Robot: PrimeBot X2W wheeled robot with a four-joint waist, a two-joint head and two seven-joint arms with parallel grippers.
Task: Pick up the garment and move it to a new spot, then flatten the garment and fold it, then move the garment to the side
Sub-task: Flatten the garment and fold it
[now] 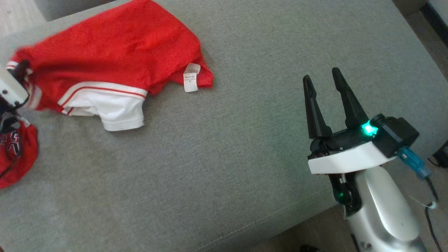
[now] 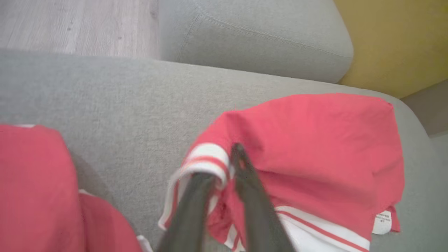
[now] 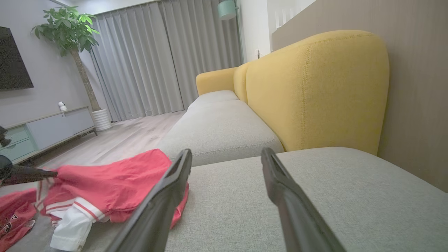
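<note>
Left gripper point(image 2: 222, 164) nips the striped cuff point(image 2: 210, 155) of the red garment point(image 1: 115, 52), which sprawls at the left end of the grey cushion point(image 1: 227, 157). Right gripper point(image 1: 322, 74) hovers well apart from it, fingers spread wide, holding nothing.

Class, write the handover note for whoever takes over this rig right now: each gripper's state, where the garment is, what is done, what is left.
Left gripper: its fingers are at the garment's striped cuff; the view is blurred, so the grip is unclear.
Right gripper: open, empty, above the bare cushion on the right.
Garment: red, rumpled, on the cushion's far left.
Another red piece lies at the left edge; same garment or not, cannot tell.
Done: nothing flattened or folded yet.
Left: confirm the grip, flatten, fold, move aside.
</note>
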